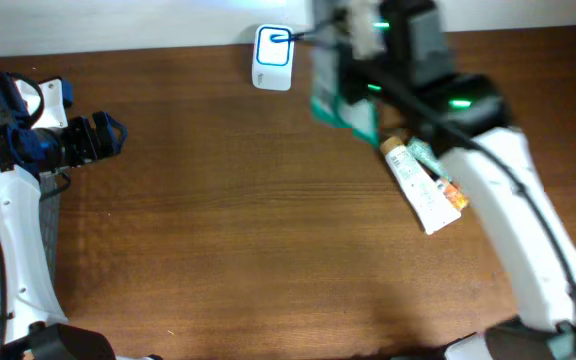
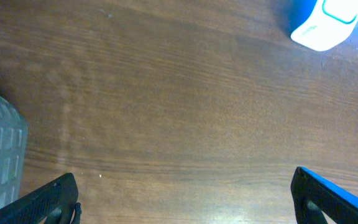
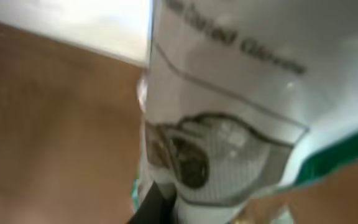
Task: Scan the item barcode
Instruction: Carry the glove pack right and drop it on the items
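Right claw (image 1: pixel 356 48) is clamped shut on the white-and-green packet (image 1: pixel 330 95), which hangs below it, just right of the blue-and-white scanner (image 1: pixel 273 58). Left claw (image 1: pixel 111 135) is spread wide and empty above the table (image 1: pixel 248 230), well apart from the packet.

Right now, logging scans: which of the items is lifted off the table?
The white-and-green packet, pinched in the right fingers beside the scanner; the tubes lie on the table.

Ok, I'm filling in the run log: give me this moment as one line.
right jaws: shut on glove packet near scanner | left jaws: open, empty | tubes: on table
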Action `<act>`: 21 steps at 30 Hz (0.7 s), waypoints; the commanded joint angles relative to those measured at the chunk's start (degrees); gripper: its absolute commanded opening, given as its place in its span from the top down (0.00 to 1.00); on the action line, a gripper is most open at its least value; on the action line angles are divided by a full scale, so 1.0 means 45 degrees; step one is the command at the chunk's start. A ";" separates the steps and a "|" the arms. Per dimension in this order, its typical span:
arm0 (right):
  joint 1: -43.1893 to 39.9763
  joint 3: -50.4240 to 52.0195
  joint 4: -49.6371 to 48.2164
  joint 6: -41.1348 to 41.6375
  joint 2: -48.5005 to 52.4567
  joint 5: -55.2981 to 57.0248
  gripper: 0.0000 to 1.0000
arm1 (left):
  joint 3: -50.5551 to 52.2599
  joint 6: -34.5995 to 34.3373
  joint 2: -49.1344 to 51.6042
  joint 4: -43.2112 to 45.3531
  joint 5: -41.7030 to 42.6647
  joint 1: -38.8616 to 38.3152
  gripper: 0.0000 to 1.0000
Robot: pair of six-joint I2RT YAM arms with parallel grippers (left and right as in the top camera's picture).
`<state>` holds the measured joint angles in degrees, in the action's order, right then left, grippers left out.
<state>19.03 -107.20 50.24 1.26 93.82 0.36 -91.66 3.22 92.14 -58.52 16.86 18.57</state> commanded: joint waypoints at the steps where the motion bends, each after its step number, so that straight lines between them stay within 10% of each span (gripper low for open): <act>1: -0.2035 -0.0015 0.2822 0.1938 -0.0855 -0.2215 0.96 | -0.0024 0.0063 -0.0039 0.0024 -0.0039 0.0078 0.01; 6: -0.4303 0.0797 0.6076 0.1292 -0.0034 -0.2273 0.96 | -0.0024 0.0063 -0.0039 0.0024 -0.0039 0.0078 0.01; 15: -0.6941 0.3536 0.4537 0.1010 0.2773 -0.2239 0.95 | -0.0024 0.0063 -0.0039 0.0024 -0.0039 0.0078 0.01; 21: -0.7830 0.3147 0.4804 0.0656 0.3138 -0.2278 0.32 | -0.0024 0.0063 -0.0039 0.0024 -0.0039 0.0078 0.01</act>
<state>-14.48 -91.46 70.35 5.08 108.07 -9.23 -91.66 3.22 92.14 -58.52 16.86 18.57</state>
